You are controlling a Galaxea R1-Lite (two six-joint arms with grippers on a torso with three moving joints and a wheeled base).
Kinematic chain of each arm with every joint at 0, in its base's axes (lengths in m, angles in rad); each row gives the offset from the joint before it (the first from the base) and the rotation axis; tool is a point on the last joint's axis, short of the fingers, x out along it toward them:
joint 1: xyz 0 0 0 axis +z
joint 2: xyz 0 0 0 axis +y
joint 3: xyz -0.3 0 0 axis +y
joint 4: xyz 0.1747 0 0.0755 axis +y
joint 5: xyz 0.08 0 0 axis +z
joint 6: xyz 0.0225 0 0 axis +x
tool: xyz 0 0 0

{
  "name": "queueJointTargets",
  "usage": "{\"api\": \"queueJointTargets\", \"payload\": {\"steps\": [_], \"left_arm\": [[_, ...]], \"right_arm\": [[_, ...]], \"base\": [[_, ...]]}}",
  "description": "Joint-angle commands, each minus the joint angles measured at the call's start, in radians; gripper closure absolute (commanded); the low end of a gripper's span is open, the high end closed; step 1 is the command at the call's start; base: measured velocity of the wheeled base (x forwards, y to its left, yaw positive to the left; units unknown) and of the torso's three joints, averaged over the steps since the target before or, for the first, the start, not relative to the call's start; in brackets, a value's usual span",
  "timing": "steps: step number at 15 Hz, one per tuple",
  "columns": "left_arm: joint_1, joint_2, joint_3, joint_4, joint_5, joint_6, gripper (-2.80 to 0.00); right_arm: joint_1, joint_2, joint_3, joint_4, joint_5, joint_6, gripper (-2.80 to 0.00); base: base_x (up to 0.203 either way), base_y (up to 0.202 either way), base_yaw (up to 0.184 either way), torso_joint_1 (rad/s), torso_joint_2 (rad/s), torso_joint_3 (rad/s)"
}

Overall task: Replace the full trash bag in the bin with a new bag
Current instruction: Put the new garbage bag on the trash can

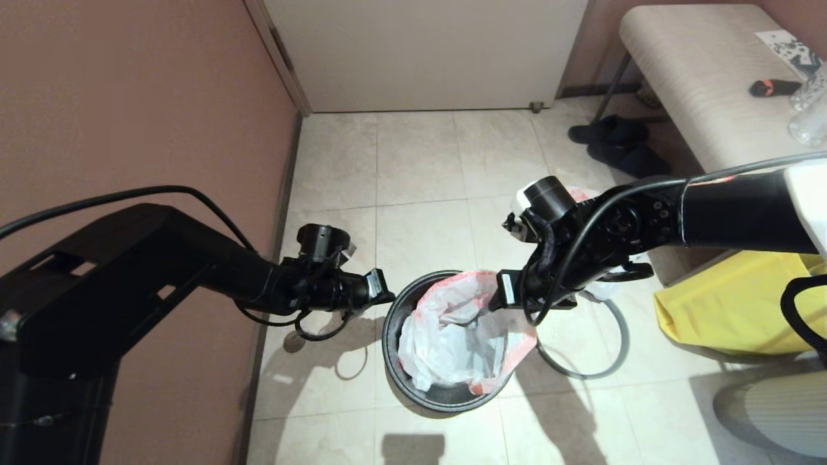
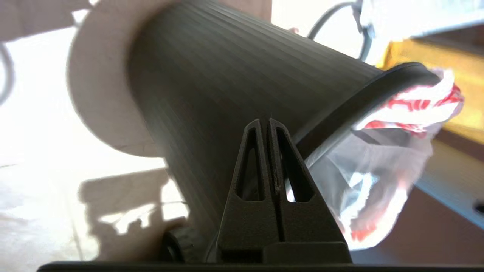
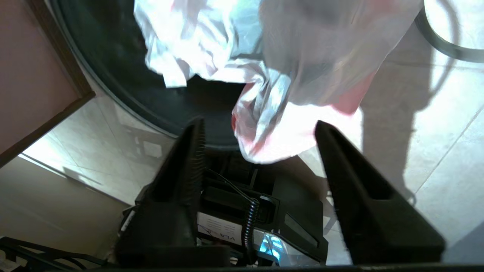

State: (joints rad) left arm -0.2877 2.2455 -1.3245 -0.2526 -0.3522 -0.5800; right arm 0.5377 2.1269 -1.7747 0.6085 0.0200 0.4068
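Note:
The black bin [image 1: 395, 361] stands on the tiled floor between my two arms. The new bag [image 1: 452, 336], thin white plastic with a pink-red band, sits crumpled inside it and spills over the rim on the right. My left gripper [image 1: 387, 296] is shut, its tips [image 2: 266, 122] up against the bin's ribbed outer wall [image 2: 211, 83] just under the rim. My right gripper [image 1: 517, 302] hangs open over the bin's right rim. A pink-edged fold of the bag [image 3: 272, 132] hangs just ahead of the right gripper [image 3: 259, 126], untouched. The grey hoop [image 1: 585, 377] lies flat on the floor right of the bin.
A brown wall [image 1: 129, 97] runs close along the left. A yellow bag [image 1: 730, 310] sits at the right under a padded bench [image 1: 698, 84]. Dark shoes [image 1: 614, 145] lie by the bench. Another white bag [image 1: 606, 289] is mostly hidden behind my right arm.

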Motion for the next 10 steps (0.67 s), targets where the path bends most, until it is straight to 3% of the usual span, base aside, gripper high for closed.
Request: {"api": "queueJointTargets", "payload": {"steps": [1,7,10], "left_arm": [[0.005,0.001,-0.009,-0.002,0.040,-0.003,0.00],[0.047,0.005,-0.035,-0.006,0.065,0.001,0.00],[0.039,0.024,-0.033,-0.004,0.080,0.074,0.00]], "right_arm": [[0.019,0.015,-0.005,0.006,-0.012,0.001,0.00],[0.119,0.130,-0.080,0.011,-0.132,-0.035,0.00],[0.140,0.233,-0.182,0.005,-0.135,-0.060,0.00]], "base": [[0.000,0.000,0.000,0.000,0.00,0.000],[0.000,0.000,0.000,0.000,0.00,0.000],[0.000,0.000,0.000,0.000,0.00,0.000]]}}
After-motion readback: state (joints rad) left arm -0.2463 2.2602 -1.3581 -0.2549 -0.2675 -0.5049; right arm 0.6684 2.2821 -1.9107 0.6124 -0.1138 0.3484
